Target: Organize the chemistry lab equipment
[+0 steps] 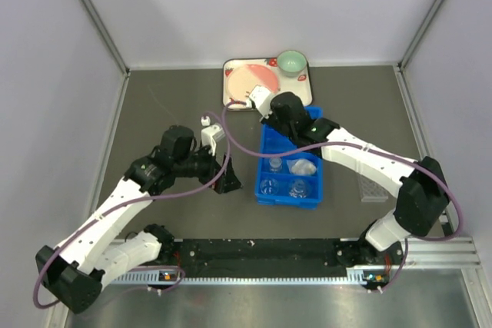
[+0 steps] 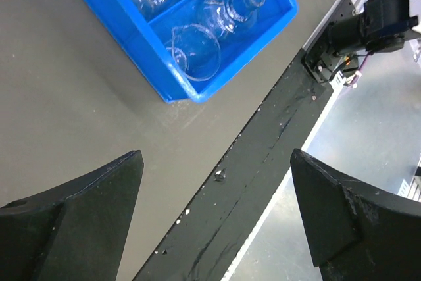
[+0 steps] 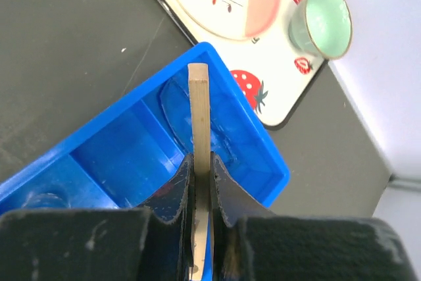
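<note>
My right gripper is shut on a thin wooden stick, which stands upright above the far compartment of the blue bin. A clear round dish lies in that compartment. In the top view this gripper hangs over the bin's far end. Clear glass beakers and a flask sit in the near compartments. My left gripper is open and empty, above the table just left of the bin; the beaker and flask show there. A clear tube rack lies to the bin's right.
A strawberry-print tray with a pink plate and a green bowl stands behind the bin. The black rail runs along the near table edge. Walls close in the table's sides and back.
</note>
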